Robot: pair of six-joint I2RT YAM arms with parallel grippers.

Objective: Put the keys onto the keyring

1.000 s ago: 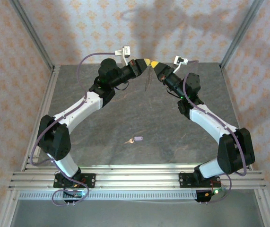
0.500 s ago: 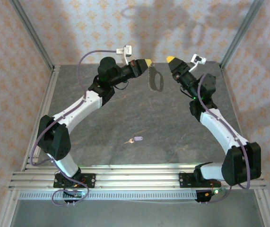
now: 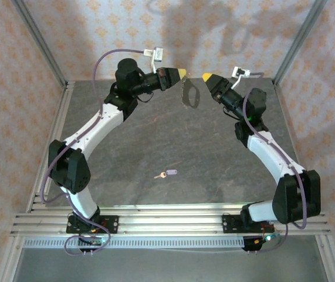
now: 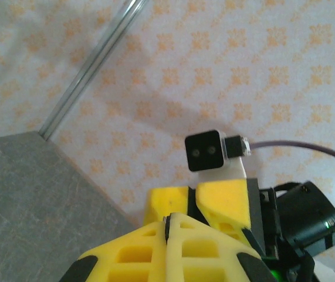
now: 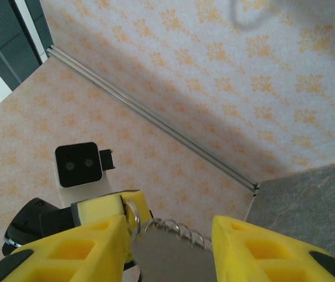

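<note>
One tiny lilac-headed key (image 3: 168,174) lay on the table (image 3: 126,147), open slab all round. Left gripper (image 3: 181,73), clamped, dangled the thin oval keyring (image 3: 189,94) near the back edge; right gripper (image 3: 206,77) gaped empty beside it.

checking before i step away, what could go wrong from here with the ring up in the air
1. The keyring hangs from the shut left claw by one edge. A slip or swing could drop it onto the table.
2. The key lies flat on the table, well away from the ring and tiny beside the open right claw. A pick-up may miss it or push it away.
</note>
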